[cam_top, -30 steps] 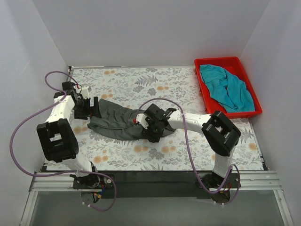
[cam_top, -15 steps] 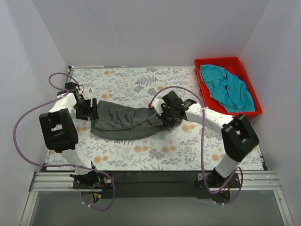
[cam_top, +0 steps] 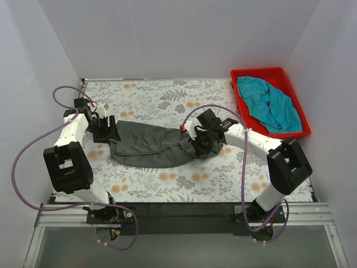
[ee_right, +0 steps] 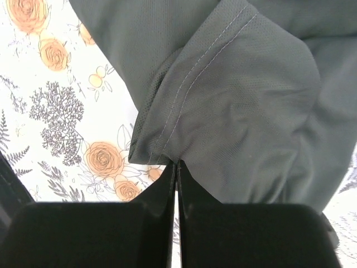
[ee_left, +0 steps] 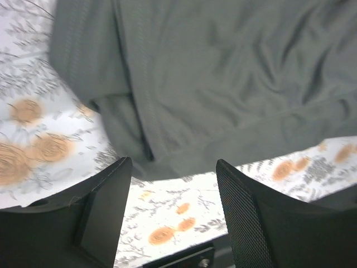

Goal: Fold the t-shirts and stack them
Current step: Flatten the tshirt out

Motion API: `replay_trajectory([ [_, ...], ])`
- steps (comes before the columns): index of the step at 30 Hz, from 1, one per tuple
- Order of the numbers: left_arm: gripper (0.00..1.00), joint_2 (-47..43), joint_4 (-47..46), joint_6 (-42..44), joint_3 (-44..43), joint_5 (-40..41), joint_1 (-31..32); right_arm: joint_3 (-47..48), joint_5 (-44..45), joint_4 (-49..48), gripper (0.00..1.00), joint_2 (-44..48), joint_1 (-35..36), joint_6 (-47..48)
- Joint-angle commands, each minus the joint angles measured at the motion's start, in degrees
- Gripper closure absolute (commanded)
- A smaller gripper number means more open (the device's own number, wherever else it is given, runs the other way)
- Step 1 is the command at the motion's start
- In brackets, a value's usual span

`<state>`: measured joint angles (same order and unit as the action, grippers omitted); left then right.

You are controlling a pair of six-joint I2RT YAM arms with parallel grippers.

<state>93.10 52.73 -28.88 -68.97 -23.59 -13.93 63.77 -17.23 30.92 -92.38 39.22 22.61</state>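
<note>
The dark charcoal t-shirt [cam_top: 153, 146] lies bunched in a long strip across the middle of the table. My right gripper [cam_top: 199, 143] is at its right end, shut on the stitched hem [ee_right: 184, 95], which is pinched at the fingertips [ee_right: 177, 163]. My left gripper [cam_top: 111, 130] sits at the shirt's left end. Its fingers [ee_left: 106, 206] stand open over bare tablecloth, with the shirt's edge [ee_left: 167, 162] just beyond the tips. The teal-blue t-shirt [cam_top: 270, 105] lies crumpled in the red bin.
The red plastic bin [cam_top: 240, 103] stands at the back right corner. A floral tablecloth [cam_top: 167, 97] covers the table, and white walls close in the back and both sides. Purple cables loop from each arm.
My right gripper has shut on the grey shirt's hem and pulled it to the right, stretching the shirt longer. My left jaws have narrowed at the left end.
</note>
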Motion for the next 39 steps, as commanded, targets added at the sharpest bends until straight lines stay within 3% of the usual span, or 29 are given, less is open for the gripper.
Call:
replay_trajectory([
  [1, 0.41, -2.84, 2.99, -2.22, 2.43, -4.36, 0.13, -1.1, -2.37, 1.34, 0.99, 0.62, 0.15, -0.11],
  [7, 0.41, -0.99, 0.27, -3.28, 6.04, -2.86, 0.84, -1.98, -1.31, 1.87, 0.98, 0.88, 0.07, 0.15],
  [26, 0.5, 3.14, -3.78, -5.48, 10.08, 0.11, 2.24, -2.68, -0.34, 3.1, 0.85, 0.27, 0.06, 0.5],
  [33, 0.43, 1.38, -4.3, -6.01, 11.23, 6.97, 2.24, -2.77, -0.69, 3.1, 0.83, -0.08, 0.06, 0.33],
  [39, 0.49, 2.26, -4.13, -6.62, 10.35, 3.65, 2.24, -2.51, -1.05, 3.01, 0.83, -0.35, 0.06, 0.06],
])
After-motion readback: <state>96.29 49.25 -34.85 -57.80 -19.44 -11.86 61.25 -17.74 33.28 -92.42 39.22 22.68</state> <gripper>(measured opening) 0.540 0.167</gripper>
